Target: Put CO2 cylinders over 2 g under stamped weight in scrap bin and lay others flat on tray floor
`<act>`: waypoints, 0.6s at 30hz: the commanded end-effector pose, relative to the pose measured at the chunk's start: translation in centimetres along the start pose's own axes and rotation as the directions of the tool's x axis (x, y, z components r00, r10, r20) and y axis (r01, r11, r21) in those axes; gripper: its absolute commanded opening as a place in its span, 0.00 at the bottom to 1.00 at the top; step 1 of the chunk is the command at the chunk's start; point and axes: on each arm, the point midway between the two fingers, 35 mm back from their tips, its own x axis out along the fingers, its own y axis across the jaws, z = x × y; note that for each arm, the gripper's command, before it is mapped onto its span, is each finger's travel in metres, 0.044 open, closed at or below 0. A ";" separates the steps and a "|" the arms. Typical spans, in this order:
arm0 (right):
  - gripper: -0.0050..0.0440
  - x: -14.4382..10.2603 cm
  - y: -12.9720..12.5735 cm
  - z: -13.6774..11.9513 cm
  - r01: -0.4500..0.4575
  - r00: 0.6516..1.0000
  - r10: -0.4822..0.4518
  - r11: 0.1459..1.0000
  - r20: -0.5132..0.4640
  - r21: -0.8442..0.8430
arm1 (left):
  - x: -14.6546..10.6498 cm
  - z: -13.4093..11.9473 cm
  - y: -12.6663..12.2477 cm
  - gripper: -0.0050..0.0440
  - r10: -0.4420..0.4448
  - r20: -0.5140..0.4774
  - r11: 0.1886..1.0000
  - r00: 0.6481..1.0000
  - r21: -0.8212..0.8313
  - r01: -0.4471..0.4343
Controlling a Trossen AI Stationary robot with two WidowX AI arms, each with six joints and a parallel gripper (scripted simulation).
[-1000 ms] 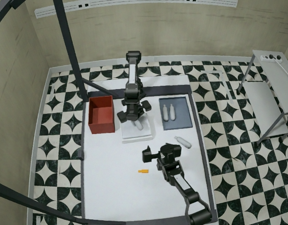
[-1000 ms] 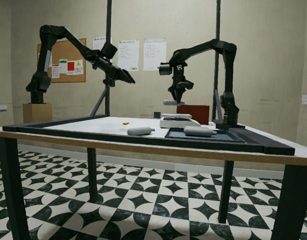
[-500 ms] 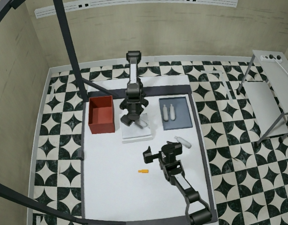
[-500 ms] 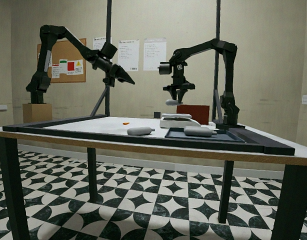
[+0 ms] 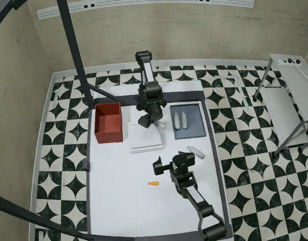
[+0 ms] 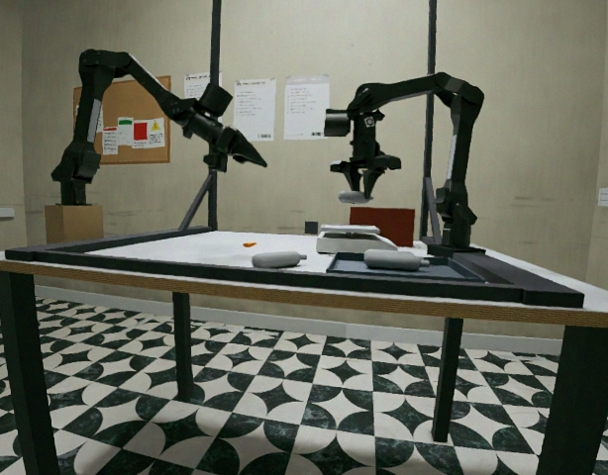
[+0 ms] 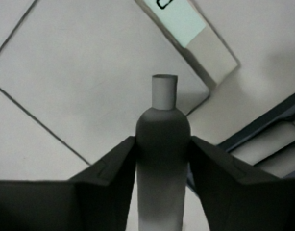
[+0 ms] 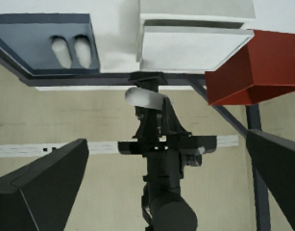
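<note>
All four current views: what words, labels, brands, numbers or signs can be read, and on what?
Pale green scale display: one dark character, cut off by the frame; unreadable.
White wall posters: text too small.
Notices on the brown corkboard: too small; one bears a yellow triangular sign, symbol unclear.
Grey cylinder over the scale: no stamp legible.
</note>
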 end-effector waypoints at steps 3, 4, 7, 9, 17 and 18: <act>1.00 -0.5 0.1 -1.3 -0.001 0.999 0.001 1.000 -0.033 -0.001 | -1.2 -0.6 -1.9 0.00 0.017 -0.020 1.000 1.000 0.008 -0.017; 1.00 -0.5 0.1 -1.3 -0.001 0.999 0.001 1.000 -0.033 -0.001 | -1.2 -0.7 -1.9 0.00 0.017 -0.021 1.000 1.000 0.008 -0.017; 1.00 -0.5 0.1 -1.3 -0.001 0.999 0.001 1.000 -0.033 -0.001 | -1.2 -0.6 -1.9 0.00 0.017 -0.020 1.000 1.000 0.001 -0.017; 1.00 -0.5 0.1 -1.3 -0.001 0.999 0.001 1.000 -0.033 -0.001 | -1.1 -0.6 -2.0 0.00 0.017 -0.021 0.999 1.000 -0.031 -0.018; 1.00 -0.5 0.1 -1.3 -0.001 0.999 0.001 1.000 -0.033 -0.001 | -1.0 -0.6 -1.9 0.00 0.041 -0.046 0.917 0.998 -0.394 -0.056; 1.00 -0.5 0.1 -1.3 -0.001 0.999 0.001 1.000 -0.033 -0.001 | -1.0 -0.6 -1.9 0.00 0.044 -0.049 0.897 0.998 -0.438 -0.061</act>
